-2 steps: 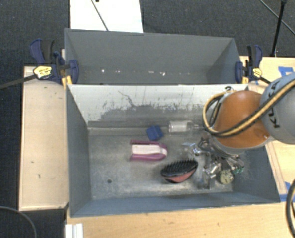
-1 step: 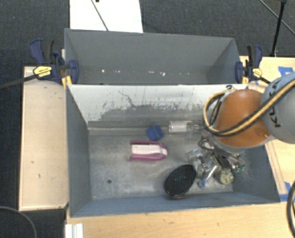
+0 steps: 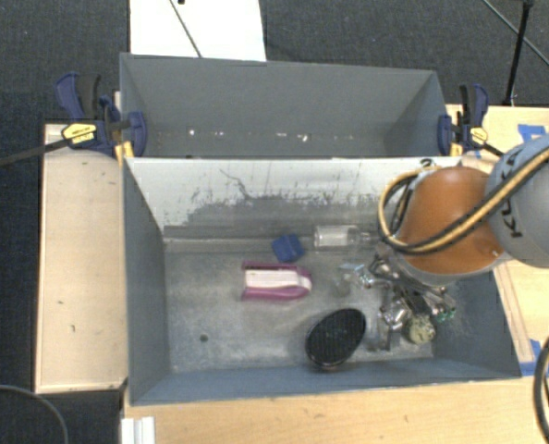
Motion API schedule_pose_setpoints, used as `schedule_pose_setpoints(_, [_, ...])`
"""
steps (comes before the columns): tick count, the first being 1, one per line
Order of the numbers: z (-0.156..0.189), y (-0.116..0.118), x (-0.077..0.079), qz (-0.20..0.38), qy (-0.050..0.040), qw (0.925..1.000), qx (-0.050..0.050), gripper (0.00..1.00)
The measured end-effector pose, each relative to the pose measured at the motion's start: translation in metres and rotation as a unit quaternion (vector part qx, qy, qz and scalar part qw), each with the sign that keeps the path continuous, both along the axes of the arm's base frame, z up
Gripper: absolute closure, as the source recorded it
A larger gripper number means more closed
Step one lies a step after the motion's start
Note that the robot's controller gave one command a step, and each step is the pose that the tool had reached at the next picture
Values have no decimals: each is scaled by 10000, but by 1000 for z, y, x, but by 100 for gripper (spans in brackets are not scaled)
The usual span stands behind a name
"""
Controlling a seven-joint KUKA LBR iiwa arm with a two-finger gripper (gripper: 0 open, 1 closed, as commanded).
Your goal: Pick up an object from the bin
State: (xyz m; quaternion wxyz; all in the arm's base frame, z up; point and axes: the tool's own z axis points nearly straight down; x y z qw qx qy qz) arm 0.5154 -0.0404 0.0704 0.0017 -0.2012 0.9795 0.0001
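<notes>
Grey metal forms the bin (image 3: 201, 340), and five loose things lie on its floor in the camera view, one of each kind. One small blue lump (image 3: 286, 246) sits near the far wall, about midway along it. One clear, short tube-like piece (image 3: 335, 238) lies just to its right, also by the far wall. One flat pink and white packet (image 3: 276, 283) with a purple edge lies at the middle of the floor, near the blue lump but apart from it. One black oval brush (image 3: 335, 338) lies close to the near wall, right of centre. One small pale yellow-green thing (image 3: 424, 332) sits toward the near right corner, partly hidden by the robot's metal parts.

One arm with an orange cover (image 3: 445, 220) reaches in over the right wall. Its gripper (image 3: 396, 320) is down near the floor between the black oval brush and the pale yellow-green thing, just beside both. Whether the gripper is spread or closed cannot be told, and nothing can be seen held in it.
</notes>
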Motion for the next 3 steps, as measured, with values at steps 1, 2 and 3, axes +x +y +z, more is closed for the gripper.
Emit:
schedule_pose_setpoints(1, [5,57,-32,536,-59,9985,9,0])
schedule_pose_setpoints(2, [3,55,-34,521,-21,9986,2,100])
schedule_pose_setpoints(3, [166,46,0,377,-42,9993,-7,100])
